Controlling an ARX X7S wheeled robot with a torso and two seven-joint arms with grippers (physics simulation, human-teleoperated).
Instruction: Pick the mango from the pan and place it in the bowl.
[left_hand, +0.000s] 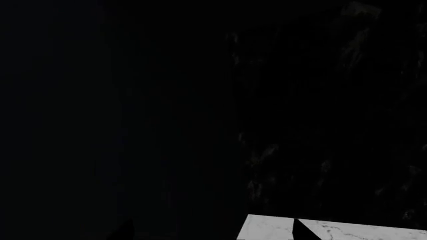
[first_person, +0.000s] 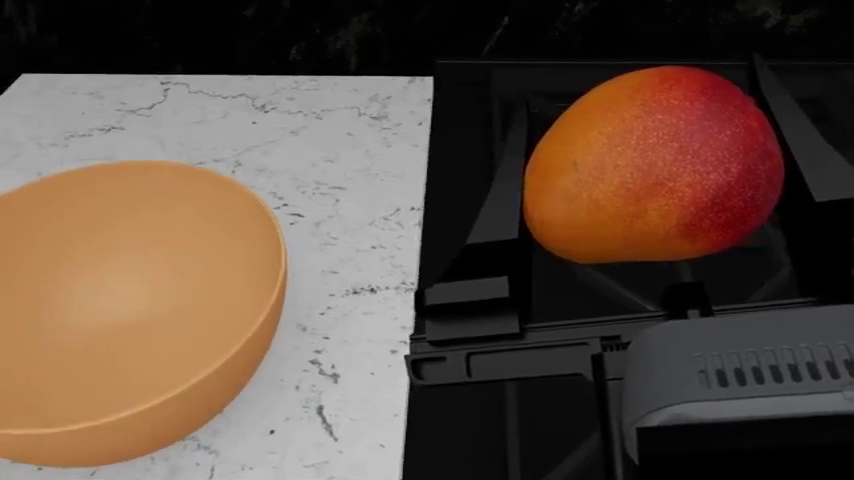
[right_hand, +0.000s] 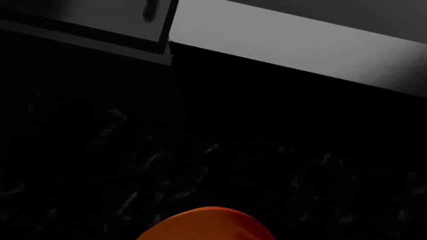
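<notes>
Left wrist view: almost wholly dark, only a corner of white marble counter (left_hand: 347, 231) showing; two dark fingertips at the bottom edge, set wide apart.

Head view: mango (first_person: 654, 165) raised close to the camera, in front of dark arm hardware, apparently held aloft by the right gripper, jaws visible on either side of the fruit. Bowl (first_person: 127, 310) on the marble to the left, well apart, empty. Pan out of sight.

Right wrist view: mango's orange top only; opening unclear.

Carrying step, judged. Next: travel leftward over the bowl, lower, release.
</notes>
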